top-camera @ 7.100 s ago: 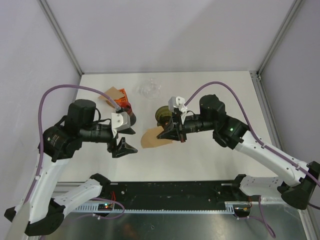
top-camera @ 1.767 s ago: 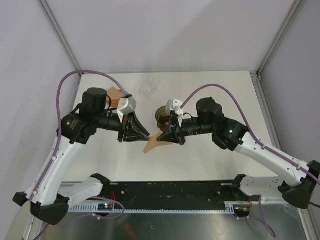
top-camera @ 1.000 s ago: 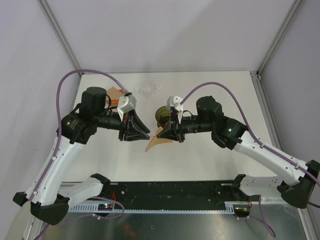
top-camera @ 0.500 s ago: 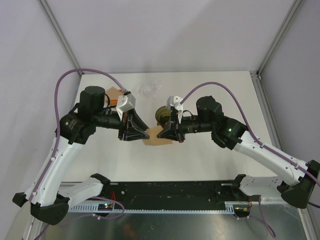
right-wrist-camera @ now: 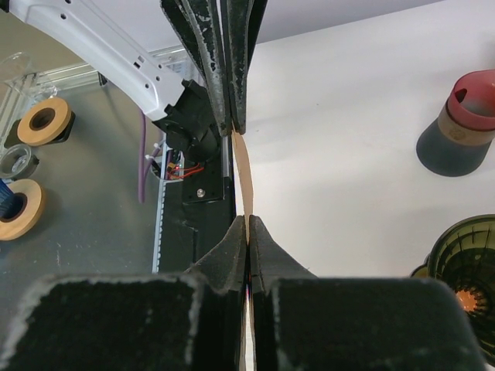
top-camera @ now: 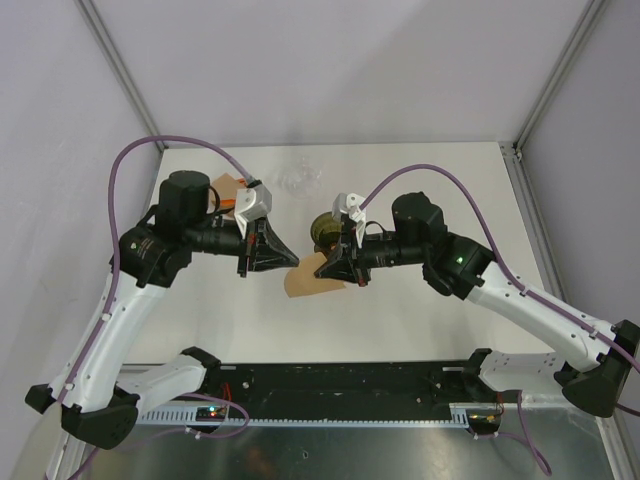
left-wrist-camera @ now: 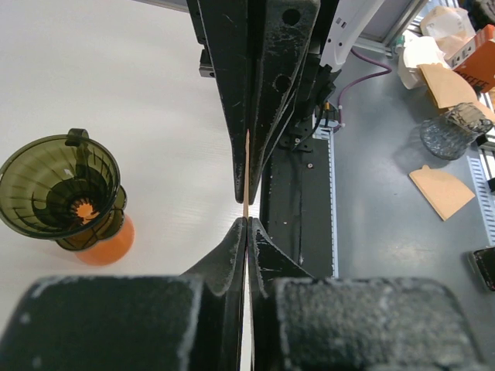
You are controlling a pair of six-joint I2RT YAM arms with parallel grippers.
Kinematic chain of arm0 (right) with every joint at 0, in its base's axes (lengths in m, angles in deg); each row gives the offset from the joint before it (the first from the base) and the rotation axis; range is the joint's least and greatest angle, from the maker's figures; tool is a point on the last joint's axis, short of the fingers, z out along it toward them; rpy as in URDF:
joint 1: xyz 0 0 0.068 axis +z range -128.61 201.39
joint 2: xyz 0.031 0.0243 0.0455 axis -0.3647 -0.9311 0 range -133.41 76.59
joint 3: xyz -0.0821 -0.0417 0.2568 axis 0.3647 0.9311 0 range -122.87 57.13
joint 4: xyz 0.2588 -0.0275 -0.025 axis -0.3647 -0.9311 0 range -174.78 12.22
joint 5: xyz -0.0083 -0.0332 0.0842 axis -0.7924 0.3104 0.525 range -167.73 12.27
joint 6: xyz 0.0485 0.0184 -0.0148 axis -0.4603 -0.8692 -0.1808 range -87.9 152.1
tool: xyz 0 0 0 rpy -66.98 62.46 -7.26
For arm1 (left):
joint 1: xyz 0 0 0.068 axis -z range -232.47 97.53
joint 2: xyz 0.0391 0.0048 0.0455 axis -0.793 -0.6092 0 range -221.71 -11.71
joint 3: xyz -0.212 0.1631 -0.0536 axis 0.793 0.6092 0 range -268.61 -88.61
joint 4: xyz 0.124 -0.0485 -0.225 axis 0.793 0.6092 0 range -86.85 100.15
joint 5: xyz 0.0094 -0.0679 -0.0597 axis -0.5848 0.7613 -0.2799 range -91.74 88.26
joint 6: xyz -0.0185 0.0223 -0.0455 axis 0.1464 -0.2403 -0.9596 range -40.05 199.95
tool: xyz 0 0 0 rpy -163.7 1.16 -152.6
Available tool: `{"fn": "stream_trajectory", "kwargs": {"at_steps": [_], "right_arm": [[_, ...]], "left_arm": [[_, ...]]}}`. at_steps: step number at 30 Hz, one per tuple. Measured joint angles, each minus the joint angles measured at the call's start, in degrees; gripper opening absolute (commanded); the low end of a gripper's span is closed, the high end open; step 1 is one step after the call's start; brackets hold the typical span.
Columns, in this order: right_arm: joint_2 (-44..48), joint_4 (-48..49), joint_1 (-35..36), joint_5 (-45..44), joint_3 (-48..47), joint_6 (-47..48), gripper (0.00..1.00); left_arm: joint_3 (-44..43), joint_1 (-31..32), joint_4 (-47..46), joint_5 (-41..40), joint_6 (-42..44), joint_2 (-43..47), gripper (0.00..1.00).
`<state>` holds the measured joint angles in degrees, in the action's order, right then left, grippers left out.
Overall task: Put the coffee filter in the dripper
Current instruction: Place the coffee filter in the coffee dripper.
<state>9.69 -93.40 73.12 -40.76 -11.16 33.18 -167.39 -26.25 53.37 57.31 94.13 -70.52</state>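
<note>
Centrally, above the white table (top-camera: 430, 310), the coffee filter (top-camera: 305, 281) hangs in the air between the two arms, clear of the surface. It is a flat brown paper piece, seen broadside from above and edge-on as a thin line in both wrist views.

Left gripper (left-wrist-camera: 246, 223): fingers pressed together on one edge of the filter, with only the paper between the pads. Right gripper (right-wrist-camera: 247, 222): fingers likewise pinched shut on the opposite edge. The two grippers face each other tip to tip, close together, with the filter spanning the short gap between them. In the right wrist view the paper bows slightly between the two grips.

Dripper (left-wrist-camera: 60, 184): a dark green translucent cone with a small handle, upright with its mouth open upward, standing on an orange base (left-wrist-camera: 110, 240). It sits near the middle of the table, just beyond the held filter on the side toward the far edge. The filter does not touch it.

Other items: a clear glass vessel (top-camera: 298, 180) stands near the far edge, beyond the dripper. A red-topped cone with a brown band and dark foot (right-wrist-camera: 462, 124) stands toward the far left corner, beside a brown paper piece (top-camera: 227, 187); both are partly hidden by the left arm in the top view.
</note>
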Motion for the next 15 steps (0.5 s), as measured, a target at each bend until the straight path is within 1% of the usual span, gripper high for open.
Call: {"fn": "stream_trajectory", "kwargs": {"at_steps": [5,15], "right_arm": [[0.00,-0.04,0.00,0.13,0.00,0.02,0.00],[0.00,-0.35,0.00,1.01,0.00,0.04,0.00]], "left_arm": [[-0.09,-0.11,0.02,-0.48,0.39,-0.02,0.01],[-0.31,-0.48,0.42,-1.99,1.44,-0.02,0.00]]}}
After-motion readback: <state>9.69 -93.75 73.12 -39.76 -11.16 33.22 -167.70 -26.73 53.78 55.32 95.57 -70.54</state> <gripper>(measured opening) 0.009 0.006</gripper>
